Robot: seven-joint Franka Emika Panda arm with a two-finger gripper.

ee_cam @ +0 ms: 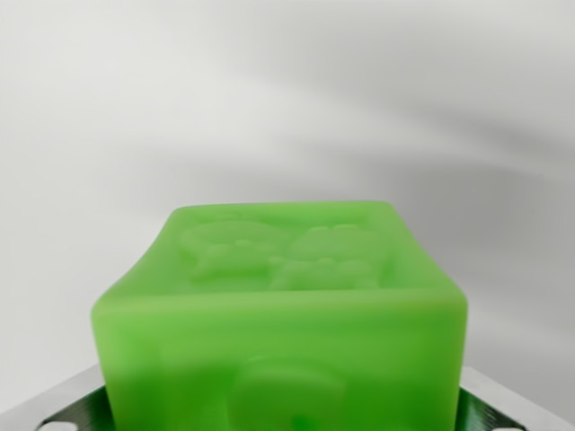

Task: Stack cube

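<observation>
A green cube [278,314] with embossed figures fills the lower wrist view, clenched between the pincer's [280,415] metal fingers [67,404] at the bottom corners, against a blurred pale background.

We see an evenly, softly lit wrist view, bright without harsh glare, where the pale grey-white background [287,90] is wholly out of focus and crossed by broad, smeared bands of darker grey shadow running toward the wrist view's right. The translucent green moulded cube [283,305] glows as if light passes through it, its top face paler than the darker front, and its raised relief and edges look soft and slightly blurred. At the lower corners, the grey metal gripper fingers [54,404] sit dim and indistinct.
</observation>
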